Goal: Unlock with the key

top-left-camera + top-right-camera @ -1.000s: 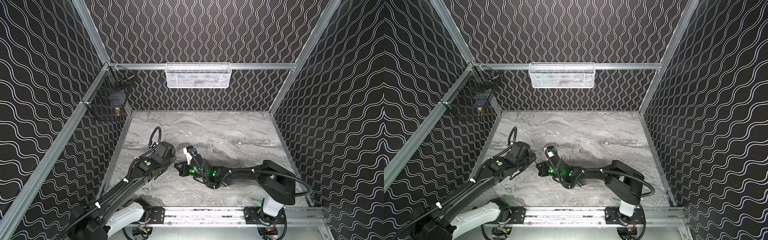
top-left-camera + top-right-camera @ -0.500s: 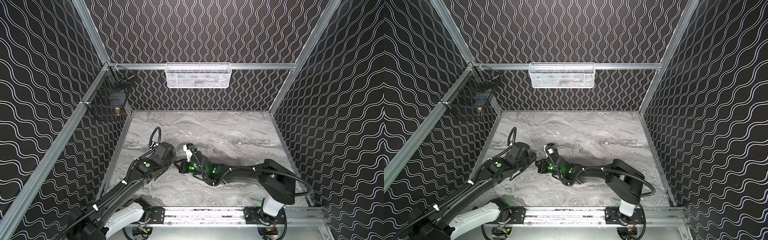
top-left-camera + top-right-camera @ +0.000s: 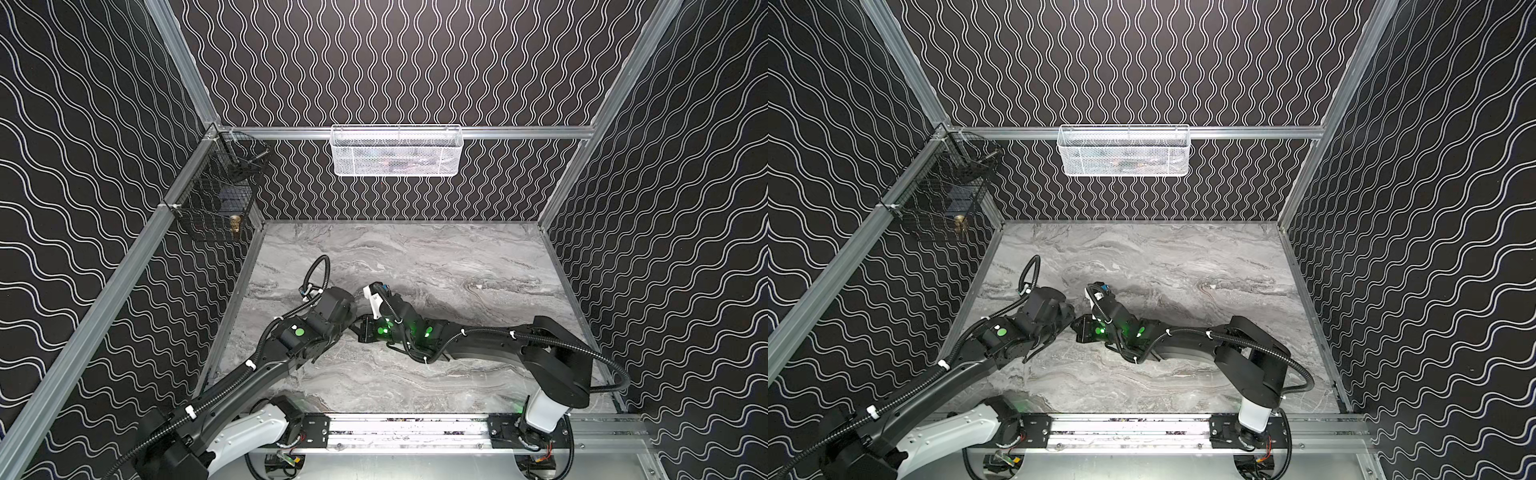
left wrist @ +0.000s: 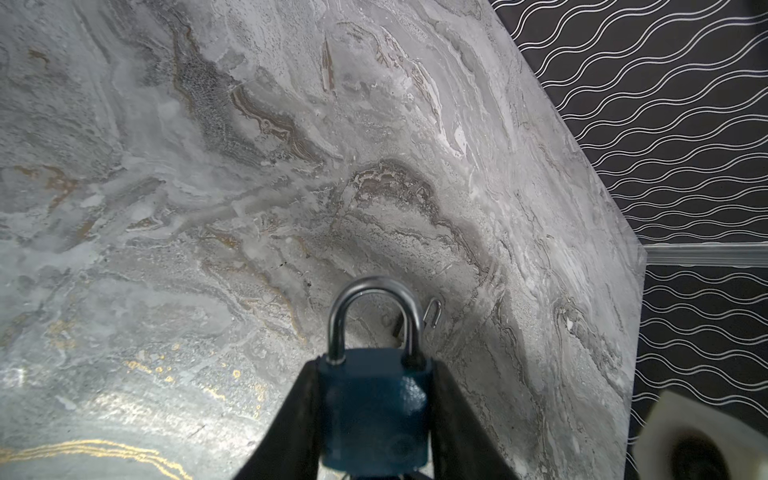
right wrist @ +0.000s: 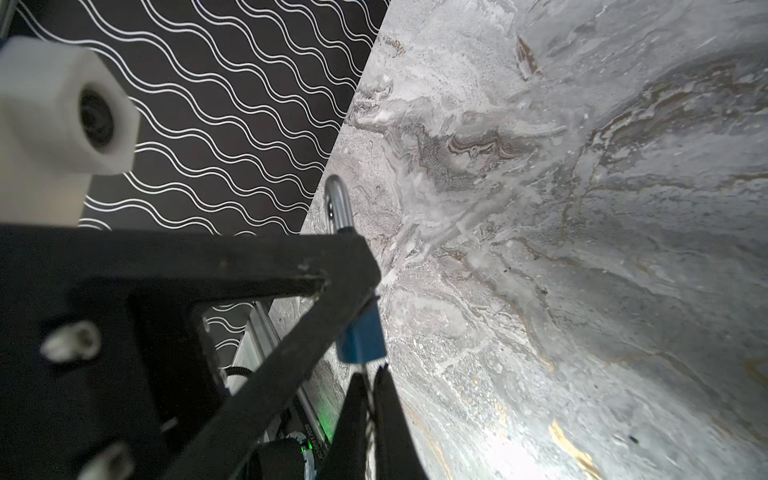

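- The right gripper [image 5: 370,376] is pressed together on a thin metal piece, which I take for the key [image 5: 365,369]. Its tip meets the underside of the blue padlock [image 5: 360,338].
- Compared with one second before, this gripper stands a little closer to the left gripper [image 4: 374,365]. In both top views the two now almost touch.
- The left gripper pinches the padlock body from both sides, low over the worktop [image 4: 208,166]. This grip does not change (the padlock keeps the same pose).
- The shackle [image 4: 374,286] sits with both legs in the body, so the lock is not yet open.
- My judgement: the small approach seats the key in the keyhole, and the turn remains to do.
- A small wire loop [image 4: 432,311] lies on the worktop beyond the shackle.
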`<move>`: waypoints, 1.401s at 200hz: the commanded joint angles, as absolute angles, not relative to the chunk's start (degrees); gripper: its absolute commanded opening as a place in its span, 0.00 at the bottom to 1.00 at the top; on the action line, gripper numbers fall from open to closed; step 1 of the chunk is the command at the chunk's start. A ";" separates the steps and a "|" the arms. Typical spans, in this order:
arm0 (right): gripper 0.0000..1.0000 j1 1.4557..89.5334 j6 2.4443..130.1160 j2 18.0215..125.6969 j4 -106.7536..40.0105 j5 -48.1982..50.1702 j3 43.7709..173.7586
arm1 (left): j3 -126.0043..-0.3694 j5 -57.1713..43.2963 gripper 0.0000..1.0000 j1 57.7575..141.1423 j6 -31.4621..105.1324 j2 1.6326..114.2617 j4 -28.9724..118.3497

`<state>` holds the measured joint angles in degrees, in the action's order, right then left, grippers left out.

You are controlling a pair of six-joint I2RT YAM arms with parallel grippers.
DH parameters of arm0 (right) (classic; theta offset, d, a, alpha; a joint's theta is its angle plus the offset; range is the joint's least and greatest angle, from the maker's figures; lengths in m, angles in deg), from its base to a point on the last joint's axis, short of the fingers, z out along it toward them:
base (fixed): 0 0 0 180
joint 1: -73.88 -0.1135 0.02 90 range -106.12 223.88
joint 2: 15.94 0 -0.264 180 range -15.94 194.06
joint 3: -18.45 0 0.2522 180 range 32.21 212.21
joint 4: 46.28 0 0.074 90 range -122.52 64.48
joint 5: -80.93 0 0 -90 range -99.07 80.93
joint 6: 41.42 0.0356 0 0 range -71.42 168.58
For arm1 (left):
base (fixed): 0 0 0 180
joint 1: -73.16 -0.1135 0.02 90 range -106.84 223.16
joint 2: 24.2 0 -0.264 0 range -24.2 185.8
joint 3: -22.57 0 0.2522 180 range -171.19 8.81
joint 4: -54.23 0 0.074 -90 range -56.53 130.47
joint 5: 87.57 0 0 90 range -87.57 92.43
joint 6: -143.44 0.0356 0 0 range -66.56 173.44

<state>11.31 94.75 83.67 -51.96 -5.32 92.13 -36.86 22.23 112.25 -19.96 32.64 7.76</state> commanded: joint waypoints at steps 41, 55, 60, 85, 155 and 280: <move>0.11 11.29 92.19 79.50 -58.55 -4.19 87.50 | -38.46 23.48 0.07 112.54 -20.91 32.06 5.87; 0.15 11.30 92.43 78.00 -59.68 -3.66 85.91 | -38.61 24.38 0.06 112.60 -20.34 31.73 6.19; 0.16 11.30 92.21 77.41 -60.07 -3.36 85.56 | -38.73 24.59 0.06 112.60 -20.30 31.63 6.20; 0.19 11.30 91.86 76.26 -59.48 -2.28 85.14 | -38.91 24.93 0.06 112.56 -20.39 30.88 6.52; 0.16 12.69 97.24 78.28 -64.67 -0.29 83.04 | -38.28 23.54 0.06 112.54 -20.30 29.73 7.94; 0.14 13.38 94.92 76.86 -64.44 0.19 83.07 | -38.25 21.94 0.04 112.54 -19.18 29.60 8.74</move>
<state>13.41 95.89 77.92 -61.56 0.01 83.26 -38.30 21.61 112.56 -19.68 29.63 7.06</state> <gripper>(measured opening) 0.139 0.374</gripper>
